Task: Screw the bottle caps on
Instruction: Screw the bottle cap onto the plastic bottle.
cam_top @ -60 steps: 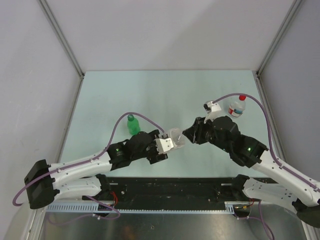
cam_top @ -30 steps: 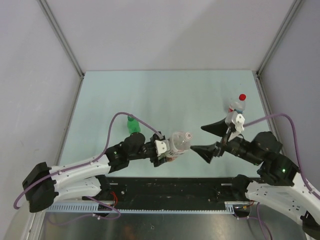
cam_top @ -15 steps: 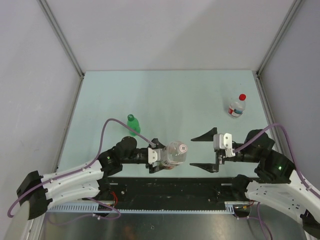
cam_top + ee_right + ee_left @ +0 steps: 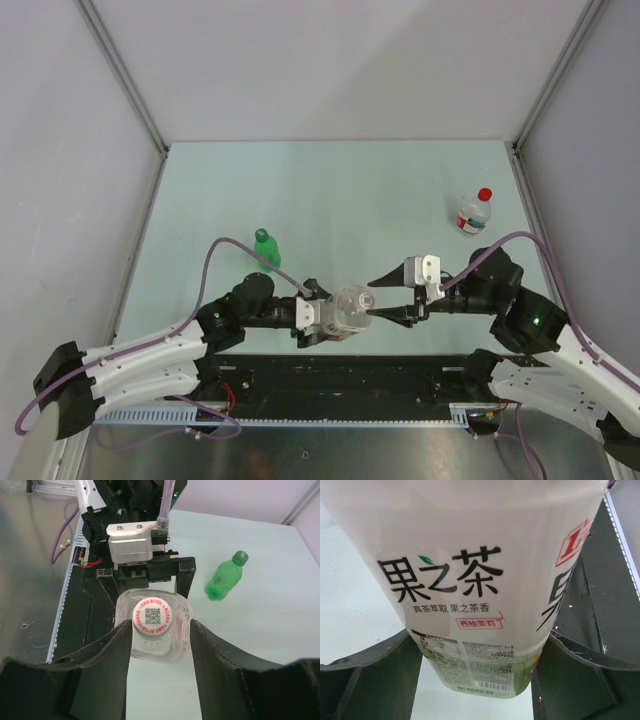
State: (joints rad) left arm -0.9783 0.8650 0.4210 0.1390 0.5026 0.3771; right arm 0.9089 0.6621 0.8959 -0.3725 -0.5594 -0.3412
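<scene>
My left gripper (image 4: 330, 312) is shut on the wider clear bottle (image 4: 346, 308) and holds it near the table's front edge. The bottle's label fills the left wrist view (image 4: 470, 580), between the left gripper's (image 4: 477, 647) dark fingers (image 4: 370, 680). The white cap (image 4: 365, 298) with a red-ringed QR code sits on the bottle's neck. My right gripper (image 4: 371, 300) is open, its jaws on either side of the white cap (image 4: 152, 616). In the right wrist view the gripper (image 4: 160, 629) has its two fingers apart, with the cap between them.
A green bottle (image 4: 266, 252) with a green cap (image 4: 262, 235) stands left of centre, also in the right wrist view (image 4: 224, 579). A small clear red-labelled bottle (image 4: 471, 216) with a red cap (image 4: 485, 194) stands at the right. The table's metal front rail (image 4: 340, 375) is close below.
My right gripper has risen and moved toward the front edge and its open jaws now straddle the white cap. My left gripper has kept the bottle, drawn back toward the front edge.
</scene>
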